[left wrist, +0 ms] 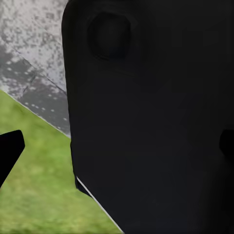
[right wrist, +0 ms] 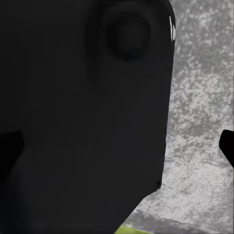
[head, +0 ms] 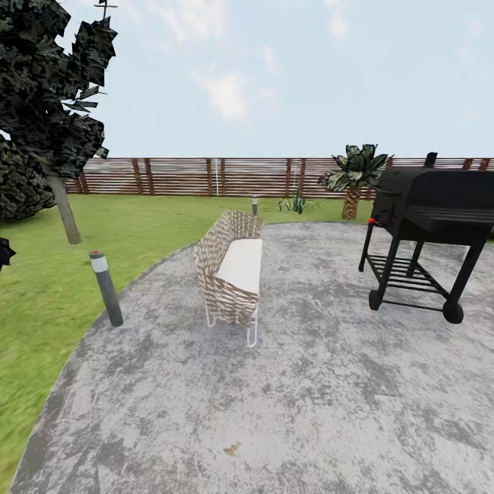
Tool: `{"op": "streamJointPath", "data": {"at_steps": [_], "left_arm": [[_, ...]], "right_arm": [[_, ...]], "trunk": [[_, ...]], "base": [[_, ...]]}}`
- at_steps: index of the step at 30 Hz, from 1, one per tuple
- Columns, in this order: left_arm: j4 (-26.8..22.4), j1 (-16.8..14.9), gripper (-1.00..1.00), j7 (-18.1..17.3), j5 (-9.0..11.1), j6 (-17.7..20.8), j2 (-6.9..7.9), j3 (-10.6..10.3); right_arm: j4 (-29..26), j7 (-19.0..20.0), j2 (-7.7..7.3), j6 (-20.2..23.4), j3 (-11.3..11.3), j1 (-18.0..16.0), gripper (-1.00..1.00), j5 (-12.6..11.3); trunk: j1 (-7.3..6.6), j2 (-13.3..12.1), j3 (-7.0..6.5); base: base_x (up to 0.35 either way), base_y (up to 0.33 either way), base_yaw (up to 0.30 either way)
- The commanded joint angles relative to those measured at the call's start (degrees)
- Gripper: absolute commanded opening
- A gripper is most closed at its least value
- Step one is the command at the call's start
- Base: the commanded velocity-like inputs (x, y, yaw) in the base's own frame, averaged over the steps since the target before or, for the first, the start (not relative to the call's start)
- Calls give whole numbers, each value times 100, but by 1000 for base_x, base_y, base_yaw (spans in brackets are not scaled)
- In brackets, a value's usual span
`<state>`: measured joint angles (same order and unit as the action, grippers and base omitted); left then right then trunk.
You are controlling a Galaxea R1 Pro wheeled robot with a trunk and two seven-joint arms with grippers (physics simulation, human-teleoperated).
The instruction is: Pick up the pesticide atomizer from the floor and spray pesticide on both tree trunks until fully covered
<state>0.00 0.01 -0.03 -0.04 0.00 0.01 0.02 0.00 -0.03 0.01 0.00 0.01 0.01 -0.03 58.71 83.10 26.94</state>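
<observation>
A round grey speckled stone patio (head: 309,384) holds a woven wicker bench with a white cushion (head: 232,271) and a black wheeled barbecue grill (head: 429,233). On the green grass lawn (head: 41,302), a grey-trunked tree with dark jagged foliage (head: 65,209) stands near the brown slatted wooden fence (head: 206,176). Dark robot bodywork crowds both wrist views, so I cannot tell how either gripper's jaws stand.

Bench (head: 232,273) left of grill (head: 429,237)

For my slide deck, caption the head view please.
Wicker bench and black grill on a grey patio, lawn and slatted fence beyond.
</observation>
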Motion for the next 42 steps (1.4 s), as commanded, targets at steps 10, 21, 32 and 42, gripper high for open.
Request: {"op": "streamJointPath", "data": {"at_steps": [10, 21, 32, 42], "left_arm": [[-16, 25, 100, -14, 21, -2, -21, 10], [-215, -10, 100, 44, 13, -18, 18, -18], [-1423, -340, 100, 61, -5, -64, 77, -19], [-1469, -904, 100, 57, 2, -1279, 91, -23]], "right_arm": [[-179, -18, 268, 21, 17, -123, 100, 12], [-372, -23, 125, -86, 8, -124, 100, 18], [-1823, -31, -227, -649, -1, -127, 100, 19], [-2919, -25, -215, -1709, 5, -137, 100, 13]], "trunk": [[2, -2, -1], [2, -2, -1], [2, -2, -1], [2, -2, -1]], "base": [[0, 0, 0], [0, 0, 0], [0, 0, 0], [0, 0, 0]]}}
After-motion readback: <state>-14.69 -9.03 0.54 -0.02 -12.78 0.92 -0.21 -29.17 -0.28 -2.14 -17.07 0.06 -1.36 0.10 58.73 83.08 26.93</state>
